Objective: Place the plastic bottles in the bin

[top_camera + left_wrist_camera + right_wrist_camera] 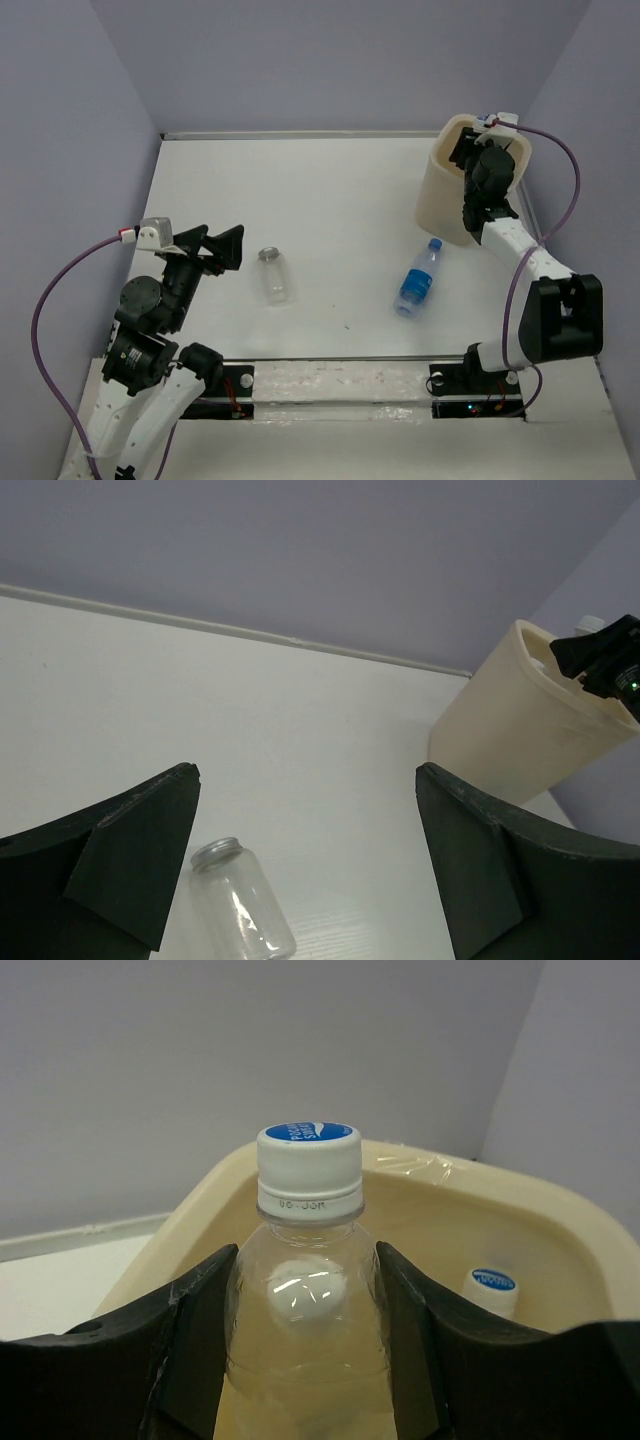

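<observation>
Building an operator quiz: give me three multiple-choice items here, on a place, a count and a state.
1. The right hand is: A) above the bin B) far from the bin C) out of every view
2. Bottles lying on the table: A) one B) two C) four
3. The left hand is: A) open, empty B) shut on a bottle C) clamped on the bin
1A, holding a white-capped bottle over its rim; 2B, a clear bottle and a blue-labelled bottle; 3A, spread wide, nothing held.

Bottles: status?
Right hand shut on bottle over bin. Left hand open near clear bottle. Blue-label bottle on table. Nothing blocking.
</observation>
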`<control>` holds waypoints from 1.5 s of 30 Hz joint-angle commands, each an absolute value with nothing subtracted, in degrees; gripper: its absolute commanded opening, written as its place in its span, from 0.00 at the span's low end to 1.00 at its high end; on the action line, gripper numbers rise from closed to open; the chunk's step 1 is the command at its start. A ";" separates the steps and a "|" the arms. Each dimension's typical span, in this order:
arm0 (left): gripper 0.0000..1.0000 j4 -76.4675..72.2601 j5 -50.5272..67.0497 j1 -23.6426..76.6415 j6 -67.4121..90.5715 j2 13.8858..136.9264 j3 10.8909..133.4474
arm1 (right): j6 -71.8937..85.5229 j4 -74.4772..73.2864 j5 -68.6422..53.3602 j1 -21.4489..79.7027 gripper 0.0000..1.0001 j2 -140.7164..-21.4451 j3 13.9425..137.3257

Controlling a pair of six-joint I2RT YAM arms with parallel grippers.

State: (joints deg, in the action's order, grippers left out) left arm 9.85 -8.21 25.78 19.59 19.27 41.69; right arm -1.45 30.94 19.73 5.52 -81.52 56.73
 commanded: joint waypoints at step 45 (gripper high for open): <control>0.99 7.65 -8.00 27.16 18.63 16.43 41.48 | 42.10 -24.62 18.74 21.71 1.00 -54.47 38.41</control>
